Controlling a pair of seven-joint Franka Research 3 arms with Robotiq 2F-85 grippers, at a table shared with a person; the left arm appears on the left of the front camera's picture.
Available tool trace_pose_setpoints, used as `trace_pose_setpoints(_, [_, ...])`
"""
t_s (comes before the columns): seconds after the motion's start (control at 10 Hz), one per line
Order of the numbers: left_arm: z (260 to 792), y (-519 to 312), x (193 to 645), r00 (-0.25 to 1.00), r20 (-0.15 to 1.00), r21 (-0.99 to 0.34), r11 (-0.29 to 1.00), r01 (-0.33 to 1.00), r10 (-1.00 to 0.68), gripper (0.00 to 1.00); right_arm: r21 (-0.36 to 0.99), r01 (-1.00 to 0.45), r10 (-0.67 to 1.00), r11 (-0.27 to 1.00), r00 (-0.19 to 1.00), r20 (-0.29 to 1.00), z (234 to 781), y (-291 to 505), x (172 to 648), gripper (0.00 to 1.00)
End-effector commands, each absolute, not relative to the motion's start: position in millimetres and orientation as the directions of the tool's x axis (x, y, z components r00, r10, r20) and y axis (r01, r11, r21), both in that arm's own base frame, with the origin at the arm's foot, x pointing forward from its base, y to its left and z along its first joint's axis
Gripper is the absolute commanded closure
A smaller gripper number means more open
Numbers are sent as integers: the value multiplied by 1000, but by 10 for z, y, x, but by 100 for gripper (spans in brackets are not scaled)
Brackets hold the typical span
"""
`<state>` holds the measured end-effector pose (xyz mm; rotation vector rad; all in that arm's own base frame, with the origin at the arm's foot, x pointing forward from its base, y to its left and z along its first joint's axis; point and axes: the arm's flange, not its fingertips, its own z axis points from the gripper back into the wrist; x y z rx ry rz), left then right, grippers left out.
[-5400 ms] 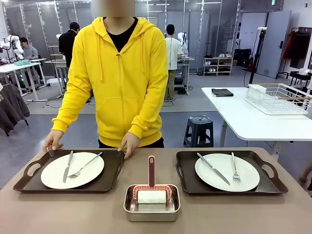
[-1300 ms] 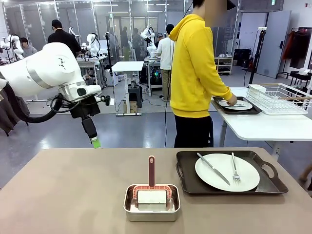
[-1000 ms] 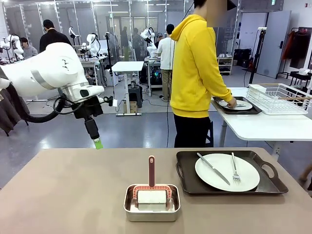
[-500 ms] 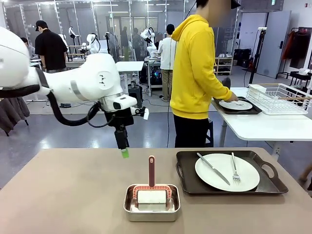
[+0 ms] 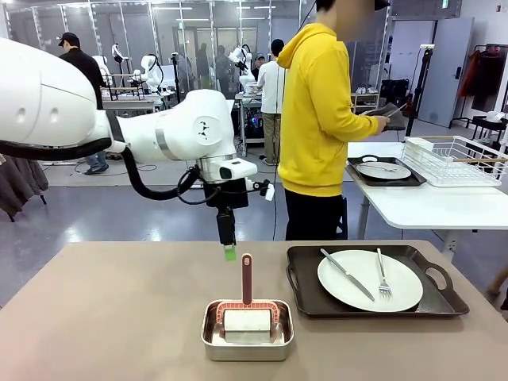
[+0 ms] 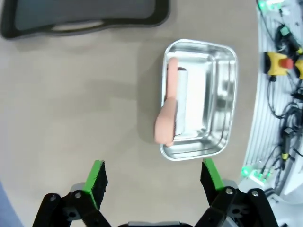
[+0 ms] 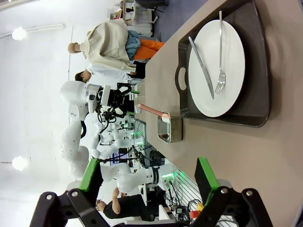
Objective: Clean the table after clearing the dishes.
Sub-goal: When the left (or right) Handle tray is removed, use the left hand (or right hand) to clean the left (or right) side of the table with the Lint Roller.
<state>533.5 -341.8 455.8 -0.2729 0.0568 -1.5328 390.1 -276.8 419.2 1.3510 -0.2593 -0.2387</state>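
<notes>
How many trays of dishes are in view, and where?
2. The near tray sits on the brown table, right of the pan; the far tray is on the white table beside the rack. None seem hidden.

A robotics laboratory is indicated. Metal-framed glass partitions are ranged along the far side, above a polished grey floor. A white worktable is set at the right. An emergency-stop button and loose cables are seen on the near side.
</notes>
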Motion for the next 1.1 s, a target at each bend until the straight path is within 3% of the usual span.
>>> trace_pose_setpoints(0.0, [4576,-3530,5425,43,84,-251,20,968,-996,0,980,13,-315,199,948,52,4227,-2763,3880,0])
trace_pose_setpoints(1.0, [4279,-3918,5272,-30,-9,-320,-25,947,-1000,0,980,13,-315,199,948,52,4227,-2763,3880,0])
